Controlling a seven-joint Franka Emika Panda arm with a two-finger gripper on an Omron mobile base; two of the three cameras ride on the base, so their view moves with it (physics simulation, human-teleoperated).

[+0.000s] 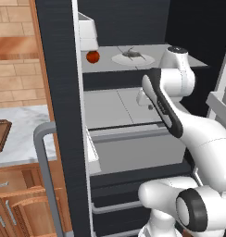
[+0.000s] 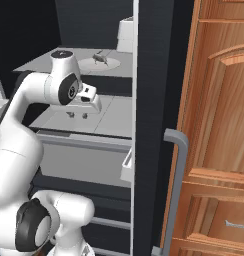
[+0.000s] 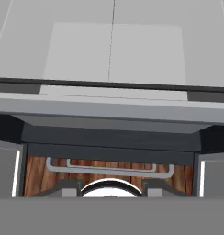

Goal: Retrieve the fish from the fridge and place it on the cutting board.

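No lettering legible — fish (image 1: 131, 54) on white plate (image 1: 145, 60), fridge (image 1: 64, 115) open; fingers' (image 2: 77, 115) spread can't be told.

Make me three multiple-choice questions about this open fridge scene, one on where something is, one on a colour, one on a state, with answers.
1. Where does the small slender grey fish lie?
A. on the round white plate on the fridge's upper shelf
B. in a lower drawer
C. on the counter

2. What colour is the small round fruit left of that plate?
A. green
B. red
C. yellow

3. How is the tall black fridge door?
A. shut
B. removed
C. swung open

Answers:
1 A, the left base view shows the fish on the plate.
2 B, the fruit is red there.
3 C, the light grey shelves are exposed.
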